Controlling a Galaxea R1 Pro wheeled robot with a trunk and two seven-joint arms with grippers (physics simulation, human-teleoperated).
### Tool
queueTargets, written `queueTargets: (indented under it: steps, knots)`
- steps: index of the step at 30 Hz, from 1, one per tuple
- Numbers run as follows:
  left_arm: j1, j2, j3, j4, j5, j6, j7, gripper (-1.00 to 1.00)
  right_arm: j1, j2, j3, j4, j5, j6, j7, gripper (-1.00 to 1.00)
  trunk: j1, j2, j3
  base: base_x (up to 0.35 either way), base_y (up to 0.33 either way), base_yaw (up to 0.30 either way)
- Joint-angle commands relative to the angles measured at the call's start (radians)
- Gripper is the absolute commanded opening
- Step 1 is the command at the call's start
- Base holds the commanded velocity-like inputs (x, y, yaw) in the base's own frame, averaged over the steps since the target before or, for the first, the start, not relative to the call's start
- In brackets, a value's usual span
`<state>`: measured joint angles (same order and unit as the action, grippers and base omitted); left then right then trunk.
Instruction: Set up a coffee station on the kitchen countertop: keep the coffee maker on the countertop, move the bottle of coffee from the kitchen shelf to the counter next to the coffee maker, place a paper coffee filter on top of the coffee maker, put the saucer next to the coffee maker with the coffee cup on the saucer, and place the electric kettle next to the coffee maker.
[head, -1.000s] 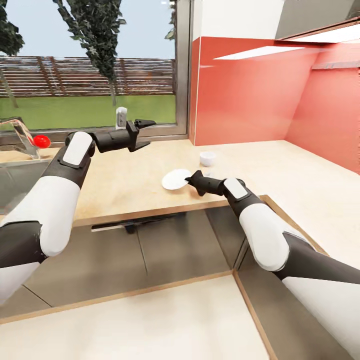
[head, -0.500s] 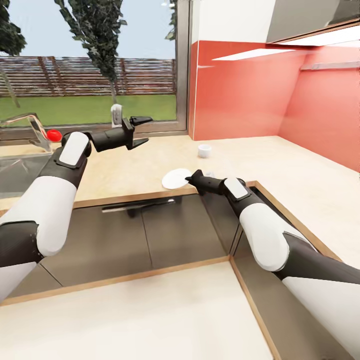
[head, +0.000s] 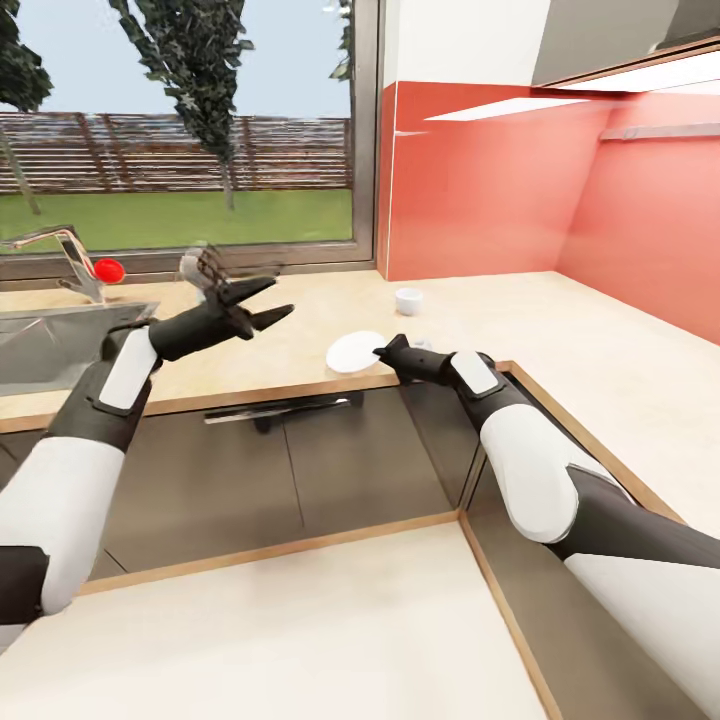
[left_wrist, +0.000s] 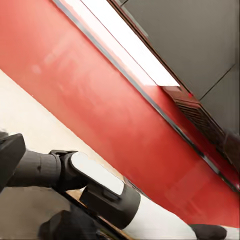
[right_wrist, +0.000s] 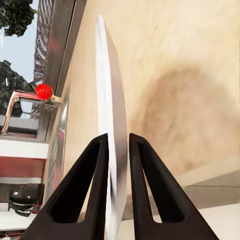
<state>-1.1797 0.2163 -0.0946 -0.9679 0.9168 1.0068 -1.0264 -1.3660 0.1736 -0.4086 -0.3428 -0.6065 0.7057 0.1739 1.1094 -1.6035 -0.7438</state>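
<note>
Right end effector (head: 380, 353): pinching the saucer (head: 353, 352) by its near rim, centre of the head frame, just above the front edge of the worktop (head: 300, 335). Confirmed in the right wrist frame: both fingers (right_wrist: 90, 185) closing on the thin white disc (right_wrist: 107, 125), seen edge-on. Saucer sitting slightly higher in frame than half a second ago and appearing tilted; whether lifting clear of the worktop or touching it, not determinable.

Left end effector (head: 262, 303): spread and carrying nothing, now dropping to the left-centre of the head frame, well below its raised position of a second ago beside the window. Motion blur trailing behind it. Left wrist frame showing the right forearm (left_wrist: 95, 185) against the red wall (left_wrist: 100, 105).

Cup (head: 408, 299): standing alone, upper centre of the frame, near the red wall, apart from the saucer.

Faucet with red knob (head: 108, 268) and sink: far left.

Assessment: saucer step under way, grip apparently secured; placement beside the coffee machine not yet possible to judge. Cup transfer onto the saucer not yet begun. Thin rim grip likely prone to slipping if swung quickly.
</note>
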Motion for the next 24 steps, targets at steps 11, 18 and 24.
queueTargets:
  steps: [11,18,24]
  knots:
    - [0.709,0.235,-0.022,-0.366,0.004,-0.011,-0.287,1.0,0.001,0.001,0.057,-0.087,0.003,0.014,0.007,-1.0,0.0,0.0,-0.001,0.0,0.0,0.0]
    - [1.045,0.34,-0.021,-0.159,0.002,-0.18,-0.34,1.0,0.001,0.001,0.059,-0.151,0.002,0.02,0.007,-1.0,0.0,0.0,-0.001,0.0,0.0,0.0]
    - [1.106,0.361,-0.106,0.758,-0.015,-0.792,-0.544,1.0,0.003,0.001,0.06,-0.185,0.002,0.125,0.136,-1.0,0.0,0.0,-0.001,0.0,0.0,0.0]
